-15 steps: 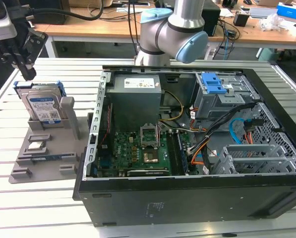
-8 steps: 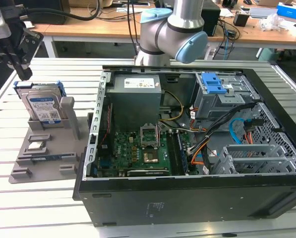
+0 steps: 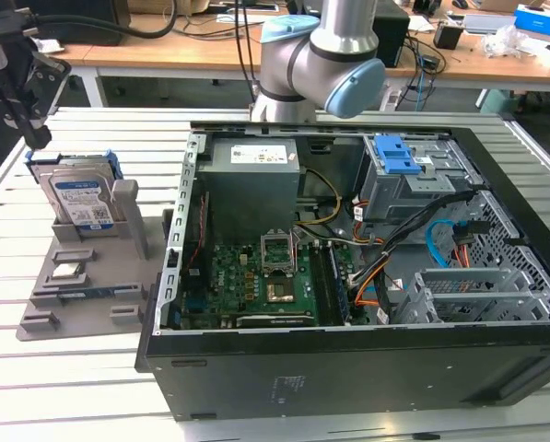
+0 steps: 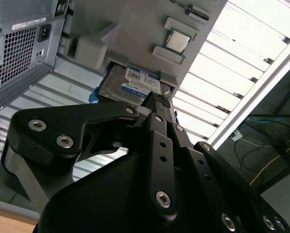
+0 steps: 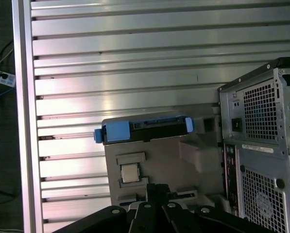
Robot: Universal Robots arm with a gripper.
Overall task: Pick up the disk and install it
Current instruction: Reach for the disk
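The disk (image 3: 81,201) stands on edge in a slot of a grey holder (image 3: 127,276) at the exterior view's left. It is silver, with a white-and-blue label and a blue bracket around it. My black gripper (image 3: 37,138) hangs above and a little to the left of it, apart from it. Its fingers are shut with nothing between them. In both wrist views the disk (image 4: 135,83) (image 5: 142,128) lies just beyond the closed gripper (image 4: 157,99) (image 5: 157,187).
An open computer case (image 3: 348,368) lies on the slatted metal table (image 3: 90,387), right of the holder. A blue latch plate on a grey cage (image 3: 399,157) sits at its back. A small silver chip (image 3: 67,270) rests on the holder. The table edge (image 5: 21,121) is close.
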